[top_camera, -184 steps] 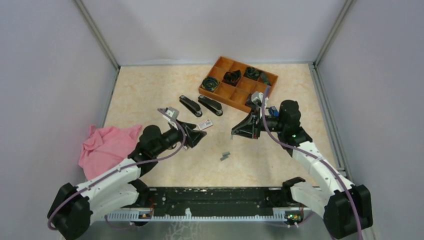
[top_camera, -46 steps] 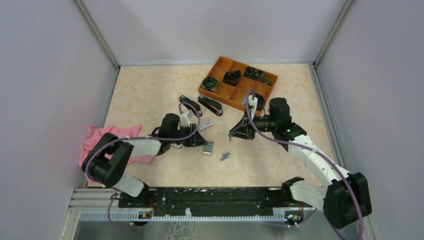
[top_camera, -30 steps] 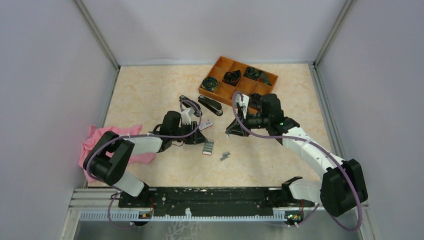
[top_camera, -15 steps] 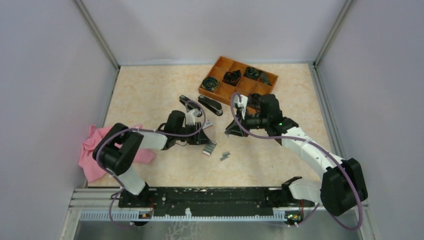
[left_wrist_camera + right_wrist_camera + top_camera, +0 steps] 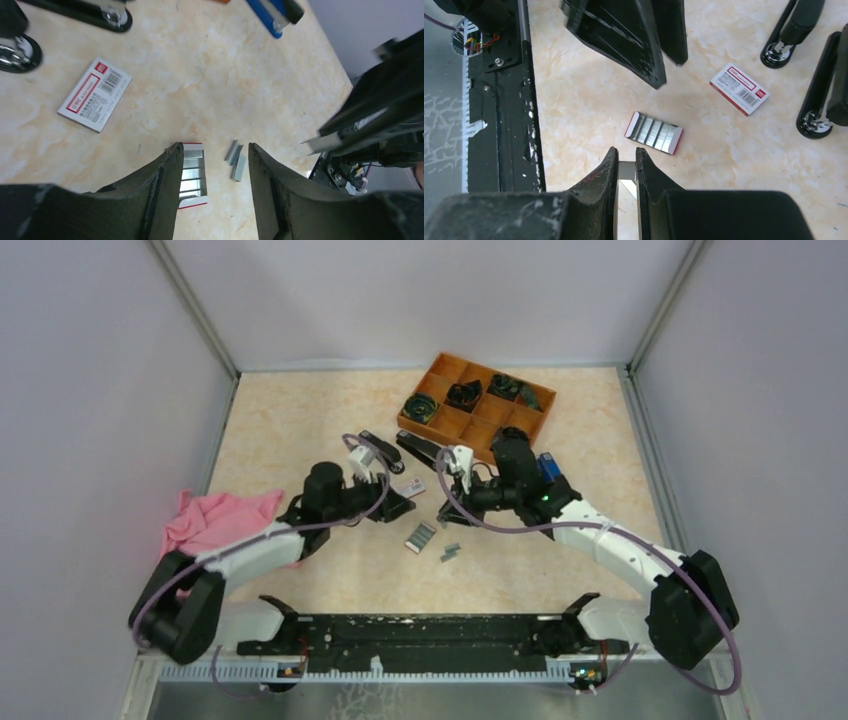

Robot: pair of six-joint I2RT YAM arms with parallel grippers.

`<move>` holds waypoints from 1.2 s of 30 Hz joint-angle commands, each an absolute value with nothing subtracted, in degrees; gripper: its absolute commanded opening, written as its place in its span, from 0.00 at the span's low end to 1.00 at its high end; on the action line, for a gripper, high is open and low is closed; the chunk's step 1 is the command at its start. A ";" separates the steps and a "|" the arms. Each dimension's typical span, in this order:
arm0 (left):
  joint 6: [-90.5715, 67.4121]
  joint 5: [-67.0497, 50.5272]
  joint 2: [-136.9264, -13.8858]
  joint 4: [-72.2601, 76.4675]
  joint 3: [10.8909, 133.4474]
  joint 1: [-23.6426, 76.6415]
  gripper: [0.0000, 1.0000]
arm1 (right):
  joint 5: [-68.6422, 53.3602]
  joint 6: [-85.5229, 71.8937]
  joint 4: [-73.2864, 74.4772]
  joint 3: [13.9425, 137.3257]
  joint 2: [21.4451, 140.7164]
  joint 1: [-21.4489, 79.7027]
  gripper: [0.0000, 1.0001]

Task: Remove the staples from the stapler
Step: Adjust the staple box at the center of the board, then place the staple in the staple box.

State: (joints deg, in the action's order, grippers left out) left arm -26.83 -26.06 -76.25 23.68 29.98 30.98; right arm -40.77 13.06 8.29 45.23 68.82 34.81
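Silvery staple strip (image 5: 626, 172) clamped in right end effector (image 5: 626, 156); left end effector (image 5: 215, 147) spread wide, empty, near loose staples (image 5: 236, 161) on tabletop (image 5: 200, 75).

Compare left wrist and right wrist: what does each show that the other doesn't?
Left wrist only: blue stapler. Right wrist only: base rail. Both: loose staples on the table, staple tray, box, two black staplers, the open left claw, and the right claw pinching a silvery strip.
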 commanded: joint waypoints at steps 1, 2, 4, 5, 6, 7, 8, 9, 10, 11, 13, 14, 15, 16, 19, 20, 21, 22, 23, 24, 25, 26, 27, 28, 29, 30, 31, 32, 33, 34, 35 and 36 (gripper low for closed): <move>-22.28 -18.85 -61.07 22.86 22.96 30.90 0.62 | -34.12 13.14 6.66 47.90 70.64 38.98 0.08; -22.37 -16.91 -57.20 22.48 20.82 30.86 0.65 | -33.30 12.98 6.52 48.28 71.53 39.73 0.08; -23.42 -12.19 -48.97 21.36 16.04 30.85 0.75 | -31.77 12.52 6.57 49.25 73.15 41.08 0.08; -24.33 -10.10 -44.84 21.13 13.85 30.85 0.82 | -31.17 12.49 6.56 49.63 73.90 41.65 0.08; -25.04 -8.38 -41.05 21.10 11.89 30.82 0.88 | -30.41 12.48 6.59 50.04 74.70 42.32 0.09; -25.89 -6.82 -37.64 20.86 10.01 30.82 0.95 | -29.32 12.56 6.65 50.42 75.57 42.95 0.08; -26.71 -5.58 -34.20 20.43 8.67 30.79 0.99 | -28.45 12.73 6.84 50.97 76.51 43.77 0.09; -27.04 -4.84 -31.63 19.80 7.47 30.77 0.99 | -27.65 12.95 7.39 51.65 77.55 44.52 0.09; -27.34 -3.94 -29.20 18.70 6.69 30.76 1.00 | -26.99 13.14 7.94 52.49 78.75 44.97 0.09; -27.52 -2.97 -27.36 17.25 6.36 30.77 1.00 | -26.24 13.20 8.36 53.56 80.00 45.40 0.09; -27.46 -1.35 -24.47 13.69 6.25 30.76 1.00 | -24.89 13.44 10.06 56.03 83.49 46.30 0.09; -27.35 -0.90 -23.82 12.49 6.35 30.76 1.00 | -24.36 13.49 10.77 57.13 84.82 46.81 0.09; -27.26 -0.66 -23.40 11.57 6.31 30.76 1.00 | -23.55 13.66 11.22 58.00 86.00 47.23 0.09; -27.28 -0.60 -23.22 10.97 6.22 30.76 1.00 | -22.78 13.63 11.31 58.69 86.91 47.68 0.09; -27.73 -0.83 -23.25 10.05 5.64 30.76 1.00 | -20.61 13.12 11.62 60.23 89.02 48.59 0.10; -27.82 -0.86 -23.26 9.95 5.32 30.76 1.00 | -19.84 13.03 11.74 60.39 89.64 48.74 0.10; -28.08 -0.80 -23.21 9.98 5.02 30.76 1.00 | -19.10 13.04 11.82 60.64 90.14 49.04 0.10; -28.02 -0.78 -23.22 9.98 4.77 30.81 1.00 | -18.46 13.01 12.13 60.85 90.88 49.11 0.10; -28.02 -0.60 -23.17 9.84 4.62 30.81 1.00 | -17.97 13.01 12.47 61.15 91.48 49.19 0.10; -28.00 -0.42 -23.12 9.67 4.51 30.77 1.00 | -17.67 13.02 12.89 61.48 92.06 49.28 0.10; -27.90 -0.36 -23.11 9.56 4.40 30.76 1.00 | -17.45 12.99 13.12 61.66 92.54 49.31 0.10; -27.82 -0.29 -23.04 9.50 4.35 30.76 1.00 | -17.35 12.73 13.31 61.84 92.97 49.35 0.10; -27.87 -0.27 -23.09 9.49 4.26 30.76 1.00 | -17.24 12.59 13.41 61.95 93.42 49.50 0.10; -27.85 -0.34 -23.04 9.64 4.11 30.76 1.00 | -17.14 12.50 13.48 61.96 93.87 49.55 0.10; -27.90 -0.28 -23.03 9.66 3.99 30.76 1.00 | -16.95 12.47 13.59 62.08 94.10 49.75 0.10; -27.94 -0.27 -23.09 9.78 3.77 30.83 1.00 | -16.81 12.40 13.69 62.20 94.15 49.93 0.10; -28.04 -0.29 -23.06 9.84 3.51 30.77 1.00 | -16.60 12.37 13.73 62.27 94.13 49.99 0.11; -28.16 -0.39 -23.03 9.92 3.37 30.78 1.00 | -16.32 12.29 13.79 62.24 94.18 50.15 0.11; -28.38 -0.54 -23.08 10.13 3.16 30.79 1.00 | -15.99 12.11 13.65 62.23 95.82 50.10 0.11; -28.46 -0.63 -23.05 10.44 3.02 30.76 1.00 | -15.73 11.99 13.53 62.27 96.11 50.16 0.11; -28.58 -0.74 -23.15 10.53 2.85 30.76 1.00 | -15.68 11.85 13.47 62.31 96.36 50.11 0.11; -28.82 -0.83 -23.17 10.71 2.70 30.76 1.00 | -15.53 11.71 13.41 62.46 96.69 50.15 0.11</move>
State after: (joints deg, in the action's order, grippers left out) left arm -27.75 -0.89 -23.66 9.82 3.84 30.98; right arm -16.97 12.75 14.37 59.40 95.18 49.43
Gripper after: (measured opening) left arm 0.998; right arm 0.123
